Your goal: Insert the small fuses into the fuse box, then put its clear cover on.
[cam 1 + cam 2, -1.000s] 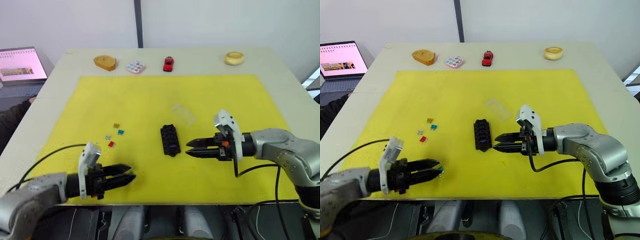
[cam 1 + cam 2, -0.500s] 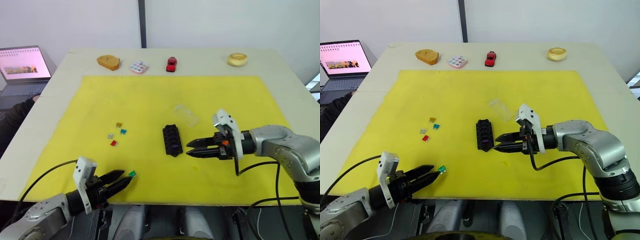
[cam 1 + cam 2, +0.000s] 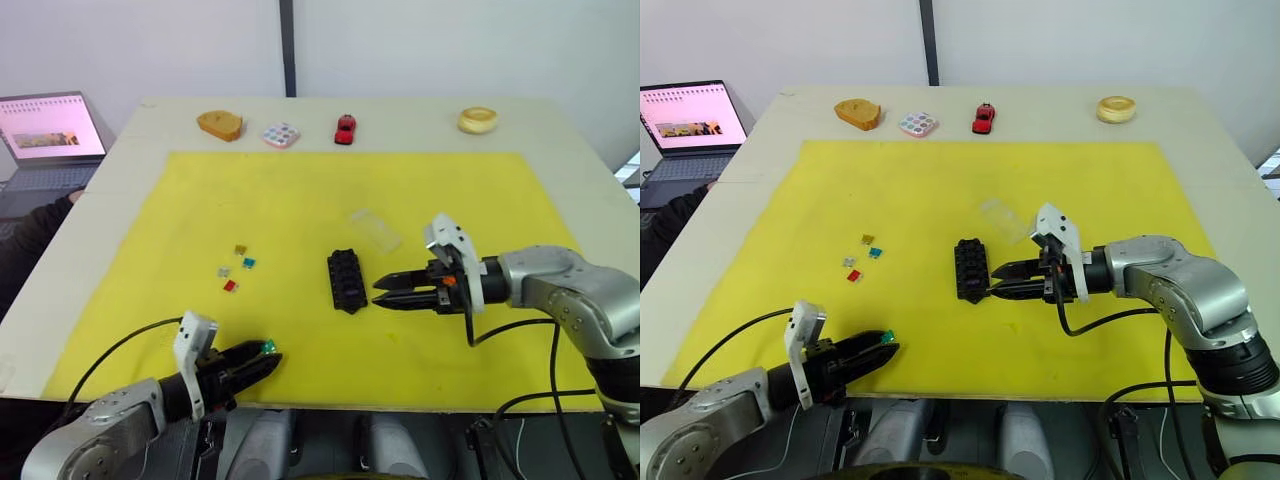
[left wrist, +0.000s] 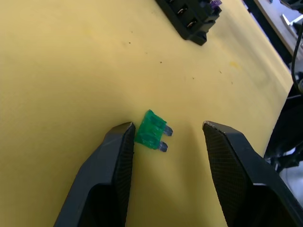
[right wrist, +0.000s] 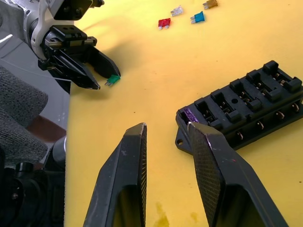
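Lying on the yellow mat at the lower left of the head view, the tiny translucent teal-green blade fuse (image 4: 151, 130) sits between the left gripper's (image 3: 262, 360) spread fingers (image 4: 118, 156), touching one finger's tip and apart from the other, its two metal legs pointing toward the far finger. Mid-frame, the small black slotted fuse box (image 3: 346, 281) runs lengthwise up the picture, one purple fuse seated. The right gripper (image 3: 384, 295), fingers parted and empty, hovers just beside the box. The left arm is nearer the fuse.
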### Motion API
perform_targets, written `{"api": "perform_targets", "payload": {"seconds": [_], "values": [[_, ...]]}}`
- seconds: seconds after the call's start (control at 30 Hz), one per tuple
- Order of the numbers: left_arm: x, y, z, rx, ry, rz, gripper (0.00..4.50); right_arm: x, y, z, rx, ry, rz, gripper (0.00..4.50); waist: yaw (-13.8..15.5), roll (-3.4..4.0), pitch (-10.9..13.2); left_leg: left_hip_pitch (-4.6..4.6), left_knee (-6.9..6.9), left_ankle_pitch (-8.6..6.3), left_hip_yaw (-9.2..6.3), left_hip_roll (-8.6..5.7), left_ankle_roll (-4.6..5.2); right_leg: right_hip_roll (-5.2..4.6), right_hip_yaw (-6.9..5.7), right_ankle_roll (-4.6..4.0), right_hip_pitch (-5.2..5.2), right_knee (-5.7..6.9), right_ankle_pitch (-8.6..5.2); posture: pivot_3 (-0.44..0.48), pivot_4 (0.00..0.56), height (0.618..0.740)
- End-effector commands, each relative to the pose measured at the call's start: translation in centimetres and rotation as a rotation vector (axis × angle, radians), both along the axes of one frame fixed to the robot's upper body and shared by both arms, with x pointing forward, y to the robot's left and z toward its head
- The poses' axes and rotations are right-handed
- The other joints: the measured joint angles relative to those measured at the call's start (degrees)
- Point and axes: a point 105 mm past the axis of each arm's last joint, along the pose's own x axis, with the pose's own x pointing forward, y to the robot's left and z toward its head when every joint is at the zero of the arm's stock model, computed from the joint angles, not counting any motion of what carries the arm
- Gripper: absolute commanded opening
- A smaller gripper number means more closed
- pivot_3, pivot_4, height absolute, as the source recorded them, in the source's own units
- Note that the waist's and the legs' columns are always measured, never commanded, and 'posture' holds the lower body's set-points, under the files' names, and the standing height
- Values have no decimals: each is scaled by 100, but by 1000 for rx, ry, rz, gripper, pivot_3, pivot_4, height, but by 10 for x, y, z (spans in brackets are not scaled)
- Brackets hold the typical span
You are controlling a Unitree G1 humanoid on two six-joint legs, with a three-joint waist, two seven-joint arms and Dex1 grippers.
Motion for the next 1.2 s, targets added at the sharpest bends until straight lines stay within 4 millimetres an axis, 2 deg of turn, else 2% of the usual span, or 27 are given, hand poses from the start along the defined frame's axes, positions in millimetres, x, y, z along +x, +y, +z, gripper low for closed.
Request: {"api": "perform_targets", "payload": {"seconds": [0.03, 0.1, 0.33, 0.53, 0.6, 0.7, 0.77, 0.87, 1.03, 1.13, 1.2], "values": [[-1, -3, -9, -27, 63, 8, 947, -1, -2, 9, 4, -57, -5, 1507, 17, 0, 0, 0, 0, 0, 0, 0, 0, 0, 0, 0, 0, 0, 0, 0, 150, 740], [2, 3, -2, -61, 49, 36, 36, -1, -3, 8, 0, -60, -11, 1507, 30, 0, 0, 0, 1, 0, 0, 0, 1, 0, 0, 0, 0, 0, 0, 0, 150, 740], [4, 13, 24, -130, -3, 20, 36, 1, -2, 9, 4, -68, -16, 1507, 20, -1, 0, -1, 1, -1, 0, 2, 2, 1, 0, 0, 1, 0, 0, 0, 150, 740], [14, 20, 57, -149, -58, -84, 36, 5, 9, 25, 50, -46, -9, 1507, -38, -1, 1, -1, 1, 0, 0, 1, 2, 2, -1, 0, -5, 0, 0, 0, 150, 740], [14, 19, 60, -148, -45, -135, 36, 6, 9, 25, 49, -40, -1, 1507, -41, -1, 1, -2, 0, 0, -1, 2, 2, 4, -1, 0, -10, 0, 0, 0, 150, 740], [6, 14, 46, -99, 47, -260, 36, 6, 9, 18, 25, -37, 5, 1507, -45, -1, 1, -3, -3, -5, 1, 0, 11, 3, 0, 1, -9, -4, 1, 0, 150, 740], [9, 15, 26, -64, 118, -303, 36, 6, 10, 15, 18, -40, 10, 1507, -45, 4, 1, -3, -4, -6, 3, 0, 12, 3, 1, 1, -8, -6, 1, 0, 150, 740], [22, 22, 8, -29, 146, -321, 36, 7, 13, 15, 27, -43, 12, 1507, -43, 4, 2, -2, -6, -3, 4, 1, 7, 3, 2, -3, -3, -5, 2, 0, 150, 740], [38, 32, 1, -3, 137, -358, 36, 5, 13, 15, 29, -48, 3, 1507, -31, 5, 2, -3, -6, -8, 2, 1, -3, 1, 2, -5, -11, -4, 3, 0, 150, 740], [37, 37, -1, -1, 137, -370, 1034, 4, 11, 15, 31, -50, -7, 1507, -41, 5, 2, -2, -8, -8, 2, 2, -2, 1, 2, -4, -12, -4, 3, 0, 150, 740], [37, 38, 3, -8, 125, -363, 2025, 3, 10, 15, 32, -53, -13, 1507, -48, 8, 0, -2, -12, -6, 2, 3, 0, 1, 2, -4, -13, -4, 3, 0, 150, 740]]}}
